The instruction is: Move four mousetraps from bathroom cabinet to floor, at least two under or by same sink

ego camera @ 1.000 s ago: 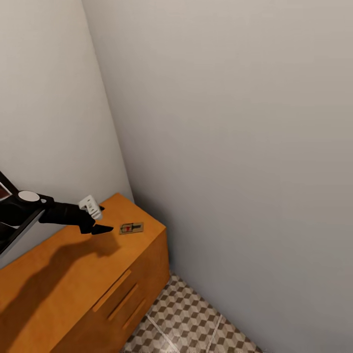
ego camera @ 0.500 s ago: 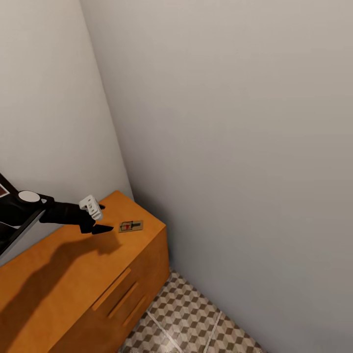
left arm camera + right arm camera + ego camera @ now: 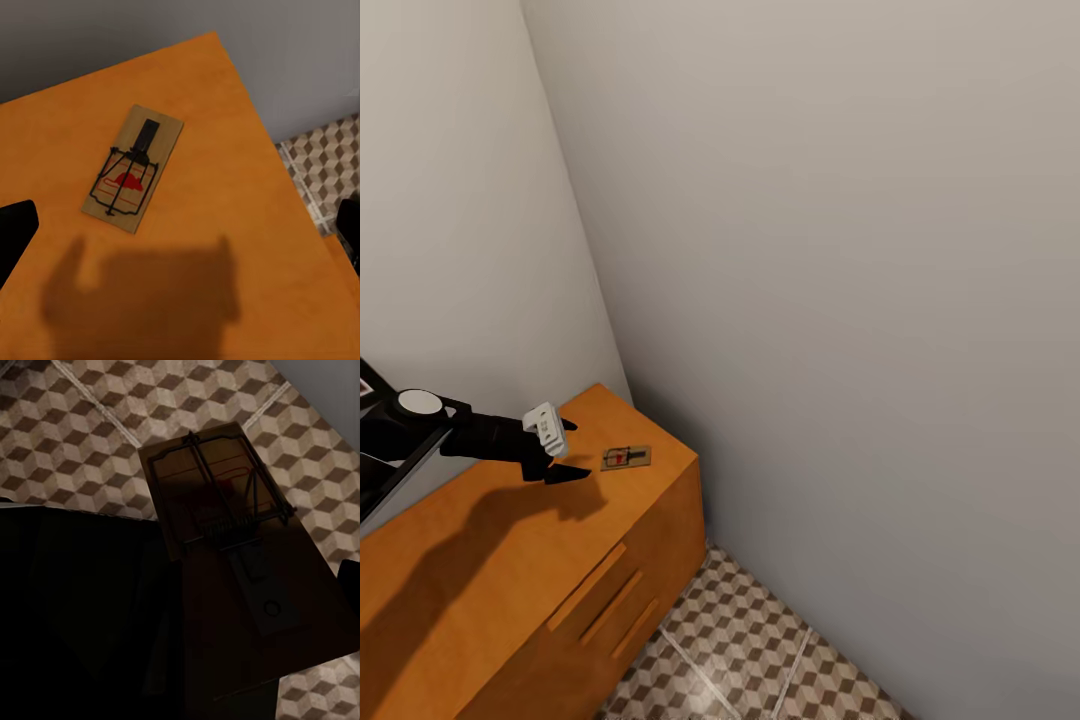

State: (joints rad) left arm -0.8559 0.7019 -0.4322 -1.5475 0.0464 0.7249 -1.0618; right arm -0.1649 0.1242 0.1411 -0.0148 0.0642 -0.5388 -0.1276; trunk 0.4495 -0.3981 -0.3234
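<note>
Corner walls frame my orange-brown wooden cabinet (image 3: 510,560); left hand (image 3: 565,448) open beside its flat brown mousetrap (image 3: 626,458); right hand (image 3: 247,607) grips another above cube-patterned tiles (image 3: 90,442).

At the lower left of the head view, a mousetrap (image 3: 626,458) lies on the cabinet (image 3: 480,570) top near its far right corner. The left gripper (image 3: 565,448) hangs just left of it. The bathroom floor (image 3: 760,650) spreads at lower centre, right of the cabinet.

The left arm (image 3: 470,435) reaches out over the cabinet (image 3: 480,560). Its left gripper (image 3: 565,450) hangs just above the top with its two black fingers (image 3: 568,473) spread wide apart, holding nothing.
</note>
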